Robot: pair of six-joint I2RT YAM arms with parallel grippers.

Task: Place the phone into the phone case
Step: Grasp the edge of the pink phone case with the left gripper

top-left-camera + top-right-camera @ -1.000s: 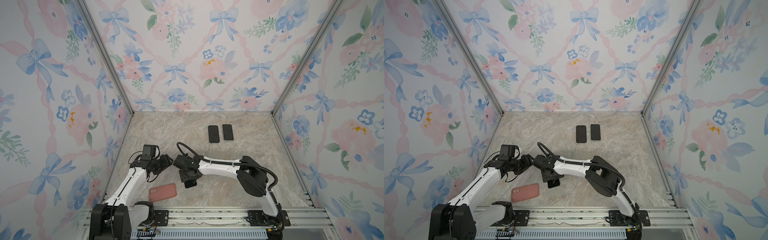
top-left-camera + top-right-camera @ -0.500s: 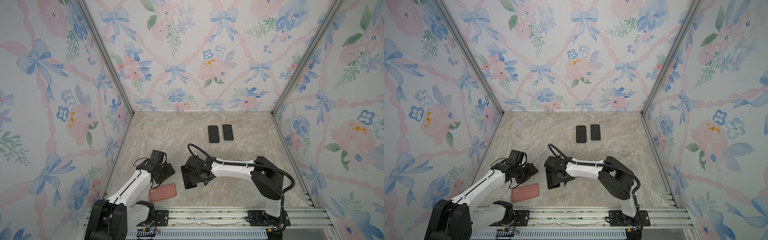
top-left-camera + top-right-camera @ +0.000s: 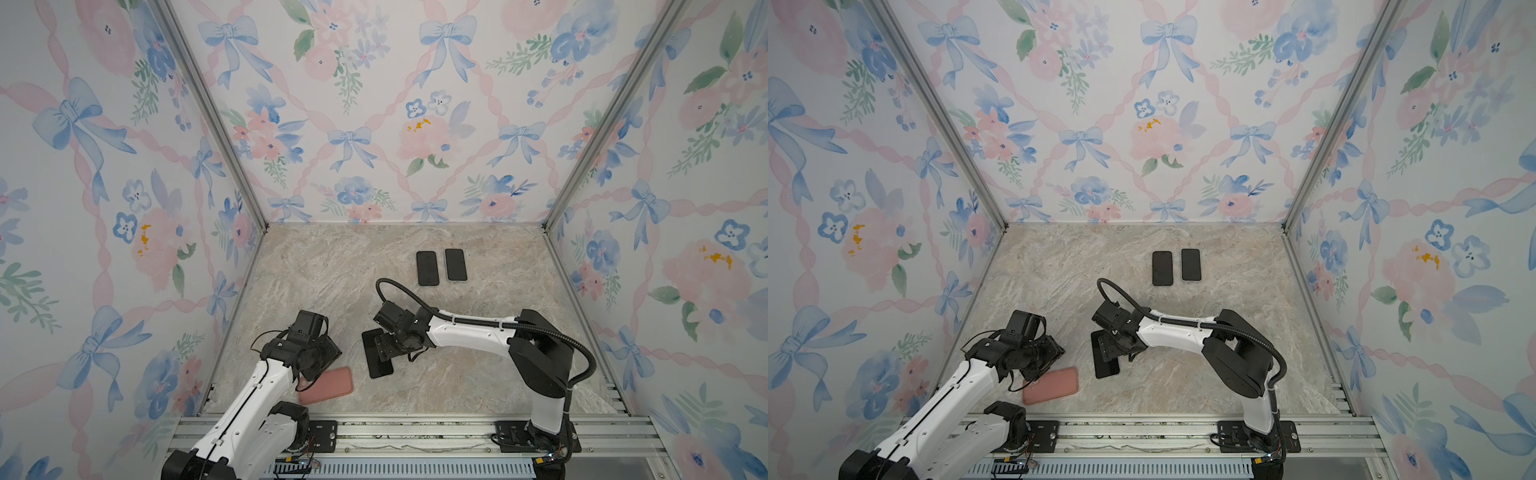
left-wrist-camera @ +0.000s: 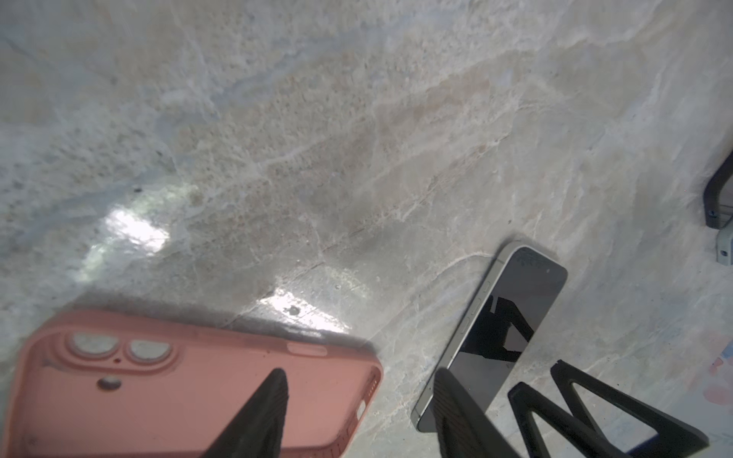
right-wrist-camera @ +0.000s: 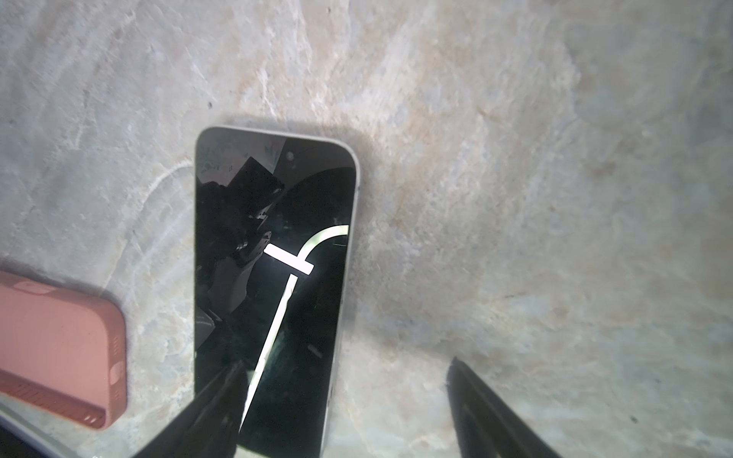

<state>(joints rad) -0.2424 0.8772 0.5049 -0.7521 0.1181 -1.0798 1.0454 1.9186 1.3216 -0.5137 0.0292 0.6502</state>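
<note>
Nearest you, the pink phone case [image 3: 328, 386] is lying back-up on the bench [image 3: 457, 374], and your left end effector [image 4: 357, 428] is hanging over it with jaws spread, gripping nothing. Just beyond, apart from the case, the phone [image 5: 273, 277] is lying screen-up, your right end effector [image 5: 345, 416] standing wide open over one end of it, holding nothing. Farther back, two dark phones [image 3: 427, 268] are sitting side by side.

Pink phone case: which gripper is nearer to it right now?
Left. The left gripper hangs over one end of the pink phone case. The right gripper is over the phone, which lies beside the case, apart from it.
</note>
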